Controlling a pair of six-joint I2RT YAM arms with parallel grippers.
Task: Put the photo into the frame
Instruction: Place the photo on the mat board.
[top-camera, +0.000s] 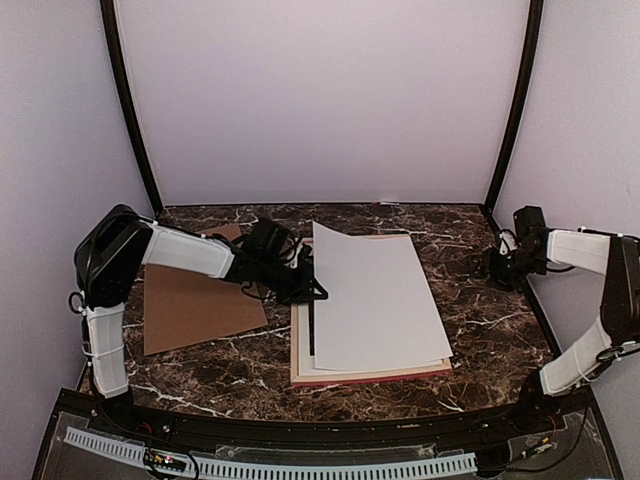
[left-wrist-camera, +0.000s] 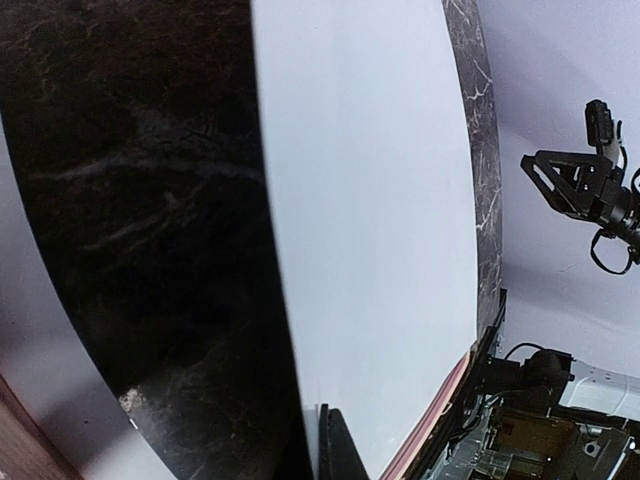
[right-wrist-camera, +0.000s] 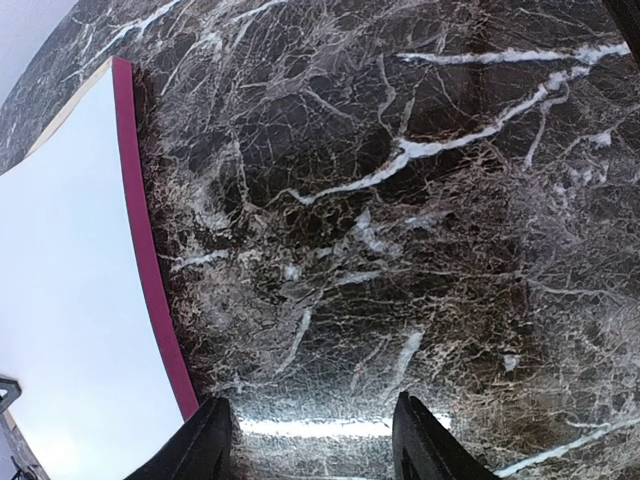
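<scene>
Left pincer (top-camera: 312, 292) pinching raised left edge of photo (top-camera: 375, 300), frame (top-camera: 370, 376) beneath

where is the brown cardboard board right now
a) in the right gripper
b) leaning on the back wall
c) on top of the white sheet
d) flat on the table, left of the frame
d: the brown cardboard board lies flat on the table, to the left of the frame. The right gripper is open with nothing in it.
</scene>
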